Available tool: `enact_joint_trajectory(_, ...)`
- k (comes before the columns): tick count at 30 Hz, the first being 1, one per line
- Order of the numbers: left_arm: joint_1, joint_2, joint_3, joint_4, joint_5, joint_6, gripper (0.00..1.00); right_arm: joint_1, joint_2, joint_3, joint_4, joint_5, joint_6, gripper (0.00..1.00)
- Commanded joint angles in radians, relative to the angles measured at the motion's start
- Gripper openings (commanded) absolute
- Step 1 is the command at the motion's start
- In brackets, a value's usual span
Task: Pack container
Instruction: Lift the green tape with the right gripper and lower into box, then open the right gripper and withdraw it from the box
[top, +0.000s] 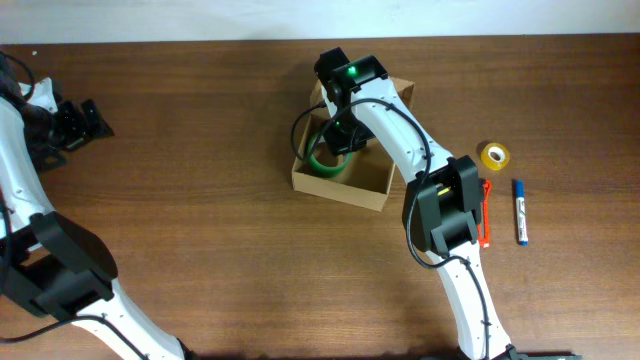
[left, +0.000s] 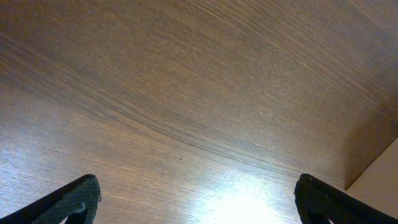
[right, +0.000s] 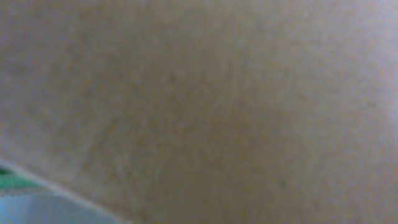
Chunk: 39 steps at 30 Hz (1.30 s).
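Cardboard container (top: 345, 193) sits in the middle of the desk (top: 200, 200), lid open. Inside it, the right fingers (top: 338, 138) are pressed together beside a green tape roll (top: 322, 163). Far left, the left fingers (top: 88, 118) stand spread wide.

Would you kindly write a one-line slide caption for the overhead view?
Right gripper inside the cardboard box with a green tape roll; a yellow tape roll and blue pen lie outside.

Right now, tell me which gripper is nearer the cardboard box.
Right. The right gripper reaches inside the cardboard box; the left gripper is far off across the table.
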Motion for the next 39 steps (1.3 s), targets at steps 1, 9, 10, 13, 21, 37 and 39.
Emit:
enact_joint_trajectory(1, 0.002, -0.006, -0.007, 0.0, 0.01, 0.019, 1.0, -0.002, 0.01, -0.002, 0.003, 0.006, 0.003, 0.04)
enact_joint_trajectory(9, 0.002, -0.006, -0.007, 0.0, 0.01, 0.019, 1.0, -0.004, 0.016, -0.002, 0.003, 0.006, 0.003, 0.38)
enact_joint_trajectory(10, 0.002, -0.006, -0.007, 0.0, 0.01, 0.019, 0.99, -0.004, 0.016, -0.002, 0.002, 0.006, 0.003, 0.42)
enact_joint_trajectory(13, 0.002, -0.006, -0.007, 0.0, 0.01, 0.019, 1.0, -0.004, 0.017, -0.002, 0.001, 0.006, 0.003, 0.43)
enact_joint_trajectory(21, 0.002, -0.006, -0.007, 0.0, 0.01, 0.019, 1.0, -0.004, 0.013, 0.006, -0.011, 0.005, -0.016, 0.43)
enact_joint_trajectory(37, 0.002, -0.006, -0.007, 0.0, 0.01, 0.019, 1.0, -0.031, -0.375, 0.191, -0.163, 0.148, -0.073, 0.53)
enact_joint_trajectory(39, 0.002, -0.006, -0.007, 0.0, 0.011, 0.019, 1.0, -0.055, -0.505, 0.079, -0.131, 0.177, -0.076, 0.55)
